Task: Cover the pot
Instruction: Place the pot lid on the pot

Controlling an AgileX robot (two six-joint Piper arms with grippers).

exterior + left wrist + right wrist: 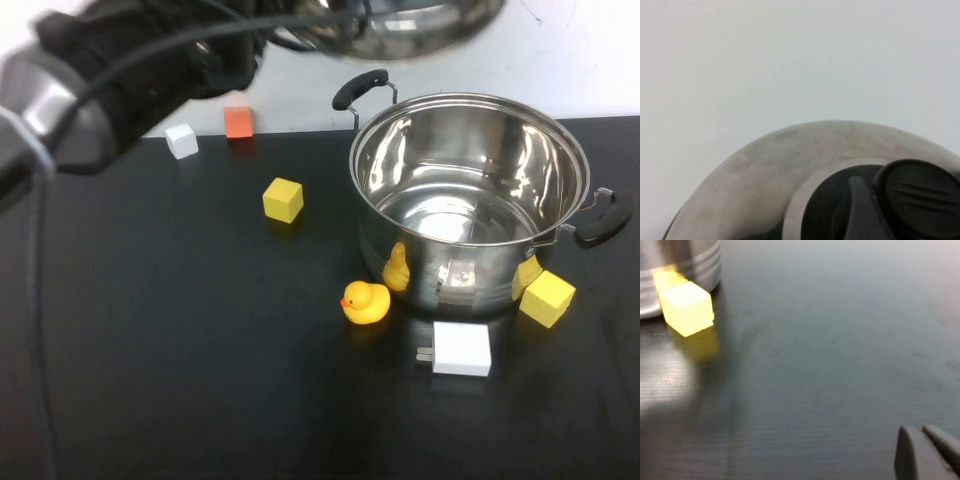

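The pot (400, 150) is a large shiny steel stockpot with two black side handles. It stands open and empty on the black table at the right. The domed steel lid (400, 25) hangs in the air beyond the pot's far-left rim, cut off by the top edge of the high view. My left gripper (262, 42) is shut on its black knob (920, 200); the lid's dome (765, 170) fills the lower part of the left wrist view. My right gripper (927, 450) is shut and empty, low over the table, out of the high view. The pot's base (685, 260) shows in the right wrist view.
A yellow duck (366, 302), a white charger (461, 348) and a yellow cube (547, 297) lie in front of the pot; that cube (687, 307) also shows in the right wrist view. Another yellow cube (283, 199), a white cube (181, 139) and an orange cube (238, 121) lie to the left.
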